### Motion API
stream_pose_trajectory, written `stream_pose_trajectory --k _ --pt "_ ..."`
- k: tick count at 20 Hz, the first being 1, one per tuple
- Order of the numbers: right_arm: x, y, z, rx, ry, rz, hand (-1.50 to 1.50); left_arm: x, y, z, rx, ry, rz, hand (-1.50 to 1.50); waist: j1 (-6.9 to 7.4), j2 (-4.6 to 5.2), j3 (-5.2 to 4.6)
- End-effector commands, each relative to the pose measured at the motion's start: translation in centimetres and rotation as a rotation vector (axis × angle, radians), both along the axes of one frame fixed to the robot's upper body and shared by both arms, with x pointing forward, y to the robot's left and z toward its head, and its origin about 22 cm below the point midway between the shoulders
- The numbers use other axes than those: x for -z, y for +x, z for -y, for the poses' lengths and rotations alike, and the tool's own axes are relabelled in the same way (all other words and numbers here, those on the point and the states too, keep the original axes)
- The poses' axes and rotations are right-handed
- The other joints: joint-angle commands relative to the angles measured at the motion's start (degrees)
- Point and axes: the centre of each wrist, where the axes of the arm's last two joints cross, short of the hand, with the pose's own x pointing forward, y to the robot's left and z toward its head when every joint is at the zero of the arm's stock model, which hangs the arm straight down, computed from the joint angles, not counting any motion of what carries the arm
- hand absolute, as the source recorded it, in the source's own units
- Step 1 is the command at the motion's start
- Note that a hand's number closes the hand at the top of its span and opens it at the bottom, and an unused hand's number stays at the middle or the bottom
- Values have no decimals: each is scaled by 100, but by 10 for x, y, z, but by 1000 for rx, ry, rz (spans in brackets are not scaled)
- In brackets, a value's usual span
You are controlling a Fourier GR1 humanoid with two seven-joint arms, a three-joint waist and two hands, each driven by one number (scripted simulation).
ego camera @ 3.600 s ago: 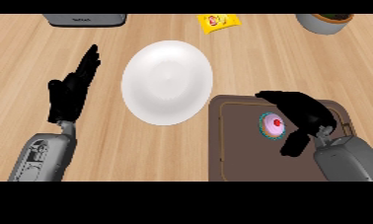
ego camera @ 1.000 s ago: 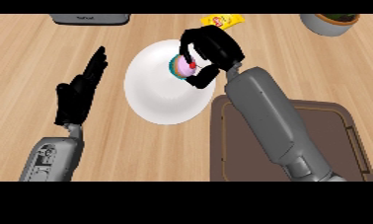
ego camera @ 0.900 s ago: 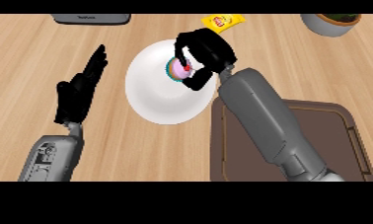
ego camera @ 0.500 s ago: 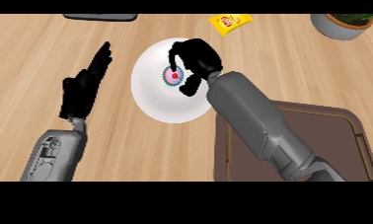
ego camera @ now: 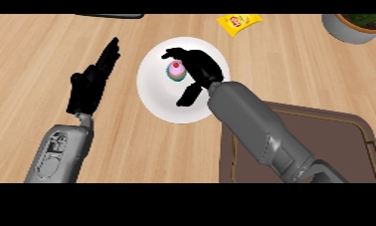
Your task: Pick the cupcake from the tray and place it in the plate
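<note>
The cupcake (ego camera: 176, 70), with pink frosting and a red top, is on the middle of the white plate (ego camera: 158, 101). My right hand (ego camera: 200, 66) reaches in from the lower right and has opened and let go of the cupcake, its fingers arching over the top and its thumb pointing down past it. The brown tray (ego camera: 334, 131) lies at the lower right, partly behind my right forearm. Left of the plate, my left hand (ego camera: 91, 82) rests open with its fingers pointing up and away.
A yellow snack bag (ego camera: 239, 20) lies beyond the plate. A grey pot with a plant (ego camera: 354, 27) stands at the far right corner. A dark flat object (ego camera: 110, 16) shows at the top edge. Wooden counter surrounds the plate.
My right hand lifted the cupcake off the tray and carried it left to the plate. In the last second it settled lower over the plate's middle. The left hand stayed put.
</note>
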Motion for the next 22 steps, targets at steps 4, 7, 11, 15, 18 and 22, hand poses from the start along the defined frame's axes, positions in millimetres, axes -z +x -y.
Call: stream_pose_trajectory --k 4,7,11,15,18,22 --pt "-9 6 8 71 359 -33 -150 3 -7 -9 -17 -4 -27 0 -168 -58 4" --pt "-20 17 17 152 492 -50 -150 7 -8 -14 -75 13 -5 0 -335 -73 1" --pt "-11 32 60 253 529 -41 -150 13 -16 -11 -64 0 -24 0 -410 -79 -1" --pt "-22 46 108 281 584 -49 -150 6 -15 -16 -85 2 -18 0 -440 -97 -1" --pt "-9 42 157 282 595 -66 -150 2 -11 -13 -93 -2 -7 0 -490 -107 0" --pt "-14 47 205 263 584 -86 -150 -2 -16 -24 -77 11 -16 0 -394 -78 2"
